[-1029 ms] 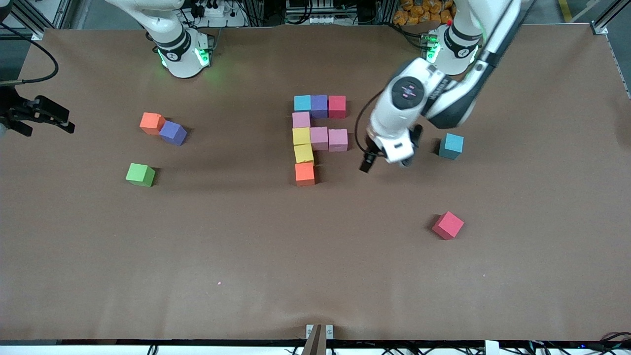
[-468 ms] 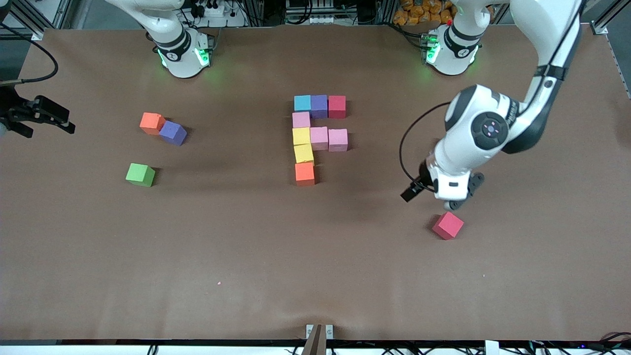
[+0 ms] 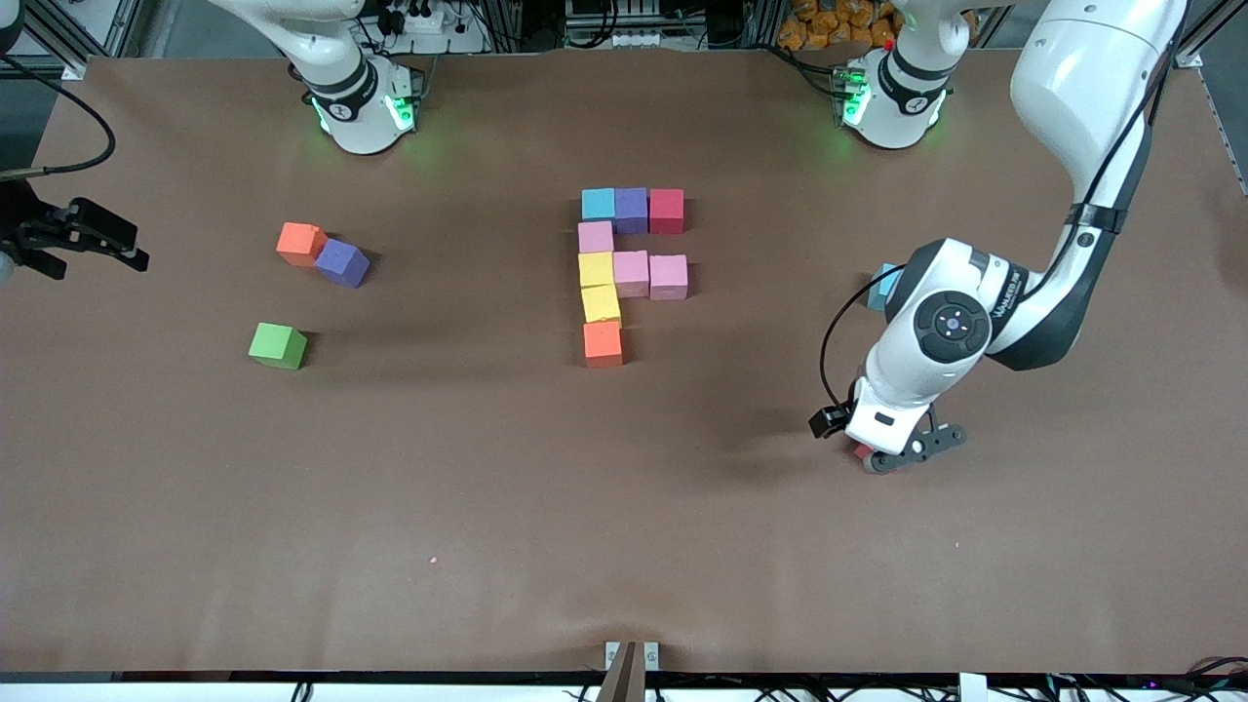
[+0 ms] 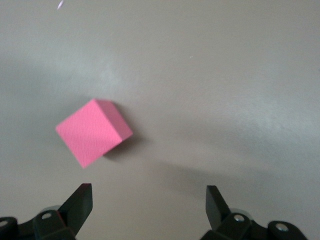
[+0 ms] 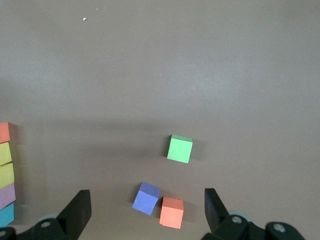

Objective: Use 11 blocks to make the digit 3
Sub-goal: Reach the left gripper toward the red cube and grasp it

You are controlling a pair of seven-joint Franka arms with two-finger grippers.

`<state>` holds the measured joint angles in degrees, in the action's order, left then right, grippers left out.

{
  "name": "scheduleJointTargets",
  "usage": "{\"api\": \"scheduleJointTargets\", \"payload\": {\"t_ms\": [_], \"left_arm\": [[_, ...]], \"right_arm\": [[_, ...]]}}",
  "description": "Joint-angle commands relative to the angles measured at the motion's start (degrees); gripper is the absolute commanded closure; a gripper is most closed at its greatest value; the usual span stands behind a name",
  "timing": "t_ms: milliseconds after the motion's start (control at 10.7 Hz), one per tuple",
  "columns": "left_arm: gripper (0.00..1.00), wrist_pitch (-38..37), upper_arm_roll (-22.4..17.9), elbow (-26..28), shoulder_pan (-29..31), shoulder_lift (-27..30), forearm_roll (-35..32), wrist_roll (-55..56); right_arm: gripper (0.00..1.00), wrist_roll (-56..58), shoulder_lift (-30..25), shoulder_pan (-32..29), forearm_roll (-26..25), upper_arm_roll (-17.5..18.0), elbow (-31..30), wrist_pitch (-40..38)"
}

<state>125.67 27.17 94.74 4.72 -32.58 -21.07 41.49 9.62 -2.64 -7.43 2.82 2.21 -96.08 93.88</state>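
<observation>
Red cube [image 4: 93,131] below open left claw [image 4: 148,210], bare table [image 3: 585,507] around.

nine blocks [image 3: 616,277] joined mid-table | red cube [image 4: 93,132] loose, askew

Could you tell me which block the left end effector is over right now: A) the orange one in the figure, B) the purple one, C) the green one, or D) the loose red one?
D: the open left end effector hangs over the loose red block.
</observation>
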Motion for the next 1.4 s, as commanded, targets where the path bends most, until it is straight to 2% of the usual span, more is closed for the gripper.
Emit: {"api": "scheduleJointTargets", "payload": {"t_ms": [0,281,561,1029,1309], "left_arm": [[0.0,-1.83,-0.45,-3.5,0.55,-0.91,-0.55,-15.15],[0.0,-1.83,-1.07,-5.08,1.69,-0.9,-0.47,-27.82],[0.0,-1.83,-1.07,-7.62,3.8,-4.67,2.6,-40.65],[0.0,-1.83,-1.07,-7.9,5.2,-7.58,3.49,-62.63],[0.0,-1.83,-1.16,-6.58,5.65,-8.37,3.49,-62.76]], "right_arm": [[0.0,0.22,0.17,1.35,0.34,0.69,0.55,-0.1],[0.0,-2.33,0.09,2.68,0.17,0.61,0.63,-0.36],[0.0,-1.89,0.17,2.59,0.17,0.52,0.55,-0.36],[0.0,-1.98,0.26,2.77,0.17,0.52,0.37,-0.1],[0.0,-2.33,0.26,2.77,0.17,0.52,0.63,-0.1]]}}
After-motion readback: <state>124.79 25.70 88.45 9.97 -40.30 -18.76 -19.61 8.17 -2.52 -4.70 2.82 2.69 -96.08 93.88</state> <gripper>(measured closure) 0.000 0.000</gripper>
